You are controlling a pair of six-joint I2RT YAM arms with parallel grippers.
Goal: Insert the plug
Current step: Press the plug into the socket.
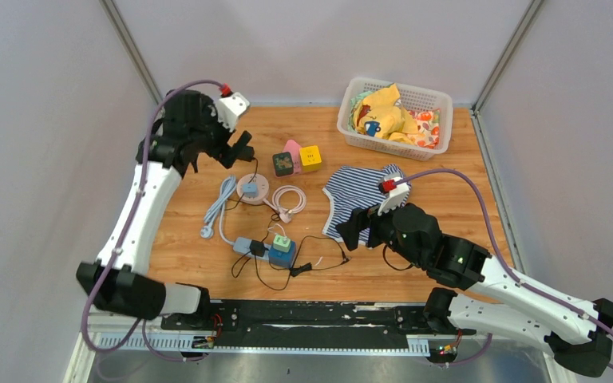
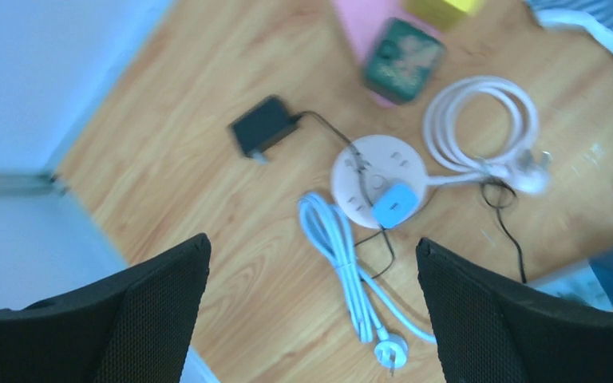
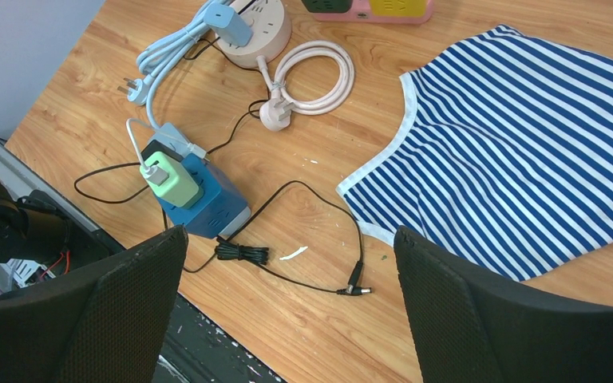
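Observation:
A round white power strip (image 1: 251,189) (image 2: 367,171) (image 3: 259,32) lies left of centre with a blue plug (image 2: 393,203) in it. A black adapter (image 2: 262,128) lies unplugged beside it, its thin wire running to the strip. A loose white plug (image 2: 389,351) ends a light-blue cord (image 1: 215,209). A blue power strip (image 1: 275,254) (image 3: 199,195) carries a green plug (image 3: 168,179). A black cable's barrel end (image 3: 359,287) lies loose. My left gripper (image 1: 239,148) (image 2: 313,319) hovers open above the round strip. My right gripper (image 1: 355,227) (image 3: 287,311) is open and empty above the black cable.
A coiled pink-white cord with plug (image 1: 287,199) lies right of the round strip. A striped cloth (image 1: 359,191) lies at centre right. A white basket (image 1: 395,145) of clothes stands at the back right. Green (image 1: 282,163) and yellow (image 1: 310,157) cubes sit at centre back.

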